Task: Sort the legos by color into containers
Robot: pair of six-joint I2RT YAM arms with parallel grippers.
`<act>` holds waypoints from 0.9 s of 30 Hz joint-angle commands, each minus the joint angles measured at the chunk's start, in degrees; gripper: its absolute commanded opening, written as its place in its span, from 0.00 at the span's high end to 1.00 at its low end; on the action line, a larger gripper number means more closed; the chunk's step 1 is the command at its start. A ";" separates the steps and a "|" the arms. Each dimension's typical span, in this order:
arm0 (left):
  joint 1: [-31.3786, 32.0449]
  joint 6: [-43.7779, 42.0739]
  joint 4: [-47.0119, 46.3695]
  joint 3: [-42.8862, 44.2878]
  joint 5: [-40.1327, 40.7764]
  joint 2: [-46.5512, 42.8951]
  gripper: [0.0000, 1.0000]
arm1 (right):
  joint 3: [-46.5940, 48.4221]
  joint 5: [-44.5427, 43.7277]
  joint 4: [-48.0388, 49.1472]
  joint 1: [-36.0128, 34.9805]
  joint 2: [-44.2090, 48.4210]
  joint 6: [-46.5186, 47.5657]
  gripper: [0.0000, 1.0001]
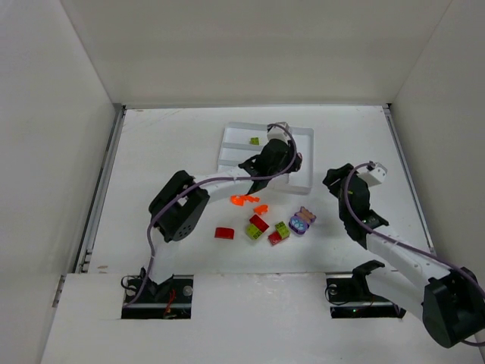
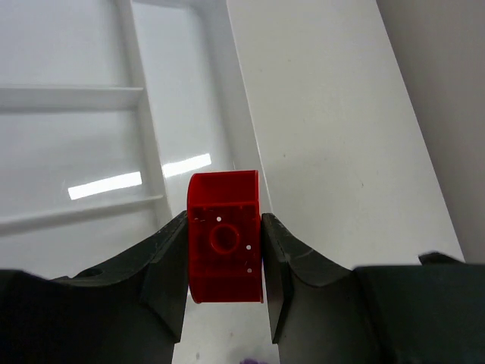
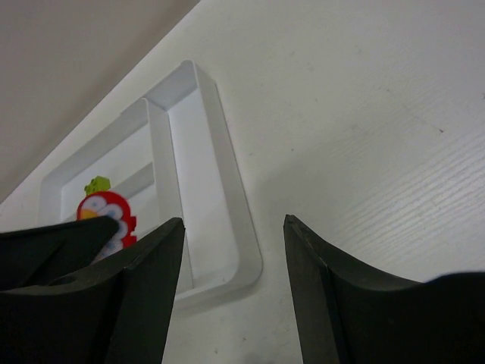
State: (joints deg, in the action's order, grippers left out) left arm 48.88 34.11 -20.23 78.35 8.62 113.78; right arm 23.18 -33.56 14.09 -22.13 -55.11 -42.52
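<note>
Just over white tray (image 1: 235, 152) with green lego (image 1: 255, 140), left end effector (image 2: 224, 262) tight around red lego (image 2: 223, 205).

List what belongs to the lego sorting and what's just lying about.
Job: red lego in left pincer; white tray; lime lego in it; loose legos on table.
Bystanders: purple cables; open, empty right pincer.

Robot lab test cell, not a home. Plain white panels (image 1: 53, 114) are boxing in a white table (image 1: 167, 144) behind and to both sides of the white tray (image 1: 227, 136). A metal rail (image 1: 100, 189) is running left of the tray. Two cabled arms, left arm (image 1: 178, 208) and right arm (image 1: 394, 250), are sitting bolted in front of the tray.
</note>
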 commanded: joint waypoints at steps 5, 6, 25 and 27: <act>-1.29 -0.62 1.41 17.70 1.48 10.49 0.72 | -1.12 3.15 3.14 0.91 2.81 -2.04 0.39; -1.47 -0.97 2.55 20.07 1.57 11.89 0.70 | -1.29 3.15 3.40 0.91 2.99 -2.04 0.39; -7.26 -1.59 -1.65 0.98 2.54 -6.96 0.50 | 4.67 8.41 7.27 -9.35 -6.22 8.32 0.62; -8.67 -1.24 -3.06 -8.34 2.45 -13.90 0.57 | 7.13 9.56 7.36 -13.93 -9.38 11.66 0.64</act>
State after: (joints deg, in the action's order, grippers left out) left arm 42.85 32.40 -17.91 77.69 10.55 111.66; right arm 25.15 -27.35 17.21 -31.03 -61.73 -37.43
